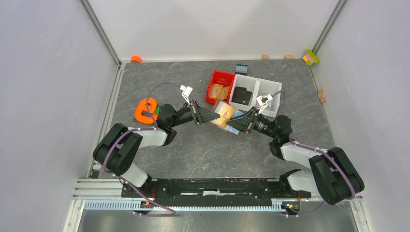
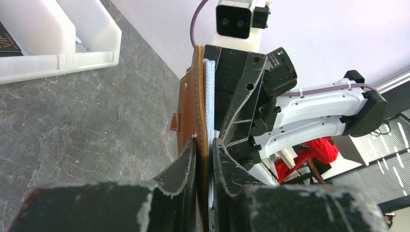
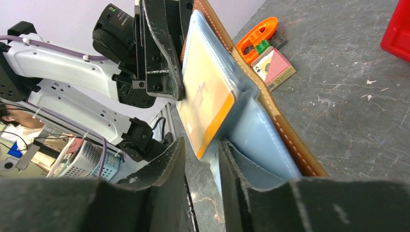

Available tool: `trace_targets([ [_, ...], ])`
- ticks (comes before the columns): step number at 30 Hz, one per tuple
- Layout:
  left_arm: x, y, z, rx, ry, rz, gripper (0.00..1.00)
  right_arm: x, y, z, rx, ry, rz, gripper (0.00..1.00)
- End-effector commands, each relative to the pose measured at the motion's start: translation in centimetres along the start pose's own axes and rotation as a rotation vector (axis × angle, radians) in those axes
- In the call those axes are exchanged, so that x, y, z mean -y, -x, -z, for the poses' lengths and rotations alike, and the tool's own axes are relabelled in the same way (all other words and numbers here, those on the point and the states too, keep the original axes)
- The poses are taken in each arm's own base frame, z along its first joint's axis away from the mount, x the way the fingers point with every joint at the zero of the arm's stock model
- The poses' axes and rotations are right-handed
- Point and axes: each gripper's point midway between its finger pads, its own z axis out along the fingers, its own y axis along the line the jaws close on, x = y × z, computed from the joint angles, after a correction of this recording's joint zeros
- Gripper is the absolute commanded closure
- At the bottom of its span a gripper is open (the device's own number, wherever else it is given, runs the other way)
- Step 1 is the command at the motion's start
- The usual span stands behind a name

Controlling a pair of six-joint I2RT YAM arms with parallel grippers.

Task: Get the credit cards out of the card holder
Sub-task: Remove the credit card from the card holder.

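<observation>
Top view: the card holder (image 1: pixel 225 116) is held up over the counter (image 1: pixel 193 150) between both arms, and two cards are already out in the red bin.

Left wrist: the left end effector (image 2: pixel 205 145) is pinched narrow on the holder's brown edge.

Right wrist: the orange card (image 3: pixel 205 96) sticks partway out of its pocket. The right end effector (image 3: pixel 202 145) is slightly open, straddling the card's corner and not gripping it.

A robotics lab cell: white panel walls (image 1: pixel 43 72) enclose a grey tabletop (image 1: pixel 203 150) edged by an aluminium rail (image 1: pixel 92 186).
</observation>
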Motion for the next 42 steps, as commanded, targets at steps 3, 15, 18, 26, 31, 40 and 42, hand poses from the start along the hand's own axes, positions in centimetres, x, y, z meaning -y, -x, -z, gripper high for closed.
trace_targets([
  [3,3.6,0.2,-0.5,-0.022,-0.135,-0.047,0.98,-0.8,0.7,-0.1,0.033,0.039,0.021,0.81],
  [15,3.5,1.3,0.5,0.026,-0.096,-0.074,0.90,2.0,0.6,0.7,0.047,-0.083,-0.023,1.00],
  [18,3.3,1.5,0.7,0.033,-0.091,-0.074,0.83,2.0,0.7,0.9,0.053,-0.080,-0.023,1.00],
  [26,3.1,1.4,0.6,0.029,-0.091,-0.069,0.94,-0.3,1.3,0.9,0.070,0.021,0.008,0.72],
  [31,3.2,1.2,0.4,0.021,-0.103,-0.057,0.97,-1.9,1.5,0.9,0.078,0.093,0.025,0.64],
  [40,3.3,-0.2,-0.8,-0.041,-0.104,-0.071,0.98,-2.4,1.0,0.1,0.047,0.111,0.032,0.66],
  [42,3.4,-0.4,-0.9,-0.050,-0.097,-0.080,0.98,-2.4,0.9,0.1,0.045,0.113,0.032,0.71],
])
